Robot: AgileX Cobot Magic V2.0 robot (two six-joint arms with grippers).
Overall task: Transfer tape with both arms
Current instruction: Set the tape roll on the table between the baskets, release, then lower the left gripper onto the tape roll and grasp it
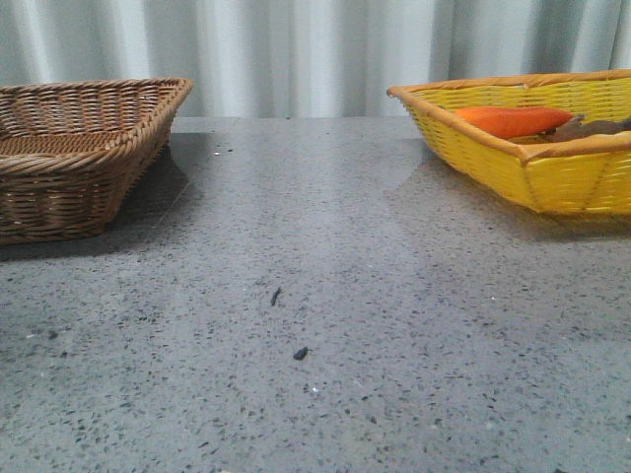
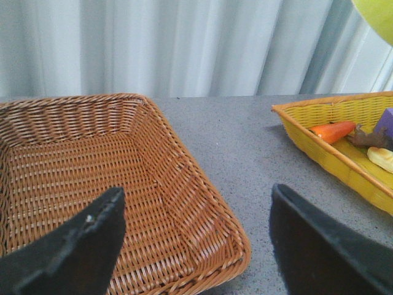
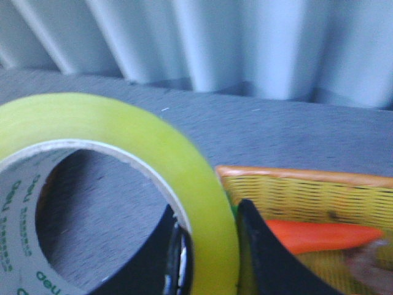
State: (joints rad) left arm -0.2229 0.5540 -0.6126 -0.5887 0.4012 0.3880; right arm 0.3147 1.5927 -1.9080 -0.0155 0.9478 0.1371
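Right claw (image 3: pixel 212 246) is clamped across the wall of the tape (image 3: pixel 153 147), one finger inside the core and one outside, and carries the roll lifted off the table (image 1: pixel 325 296), up above the yellow basket (image 1: pixel 552 168); the left claw (image 2: pixel 196 239) stands wide and bare, hovering over the near corner of the brown wicker basket (image 2: pixel 184 184). By the look of it the step in hand is the carry toward the handover; the next move calls for bringing the roll between the left fingers, presenting a free part of the ring. Counted: one tape, two claws, two baskets, one orange carrot (image 1: pixel 513 120) in the yellow basket beside a few smaller items too unclear to name.
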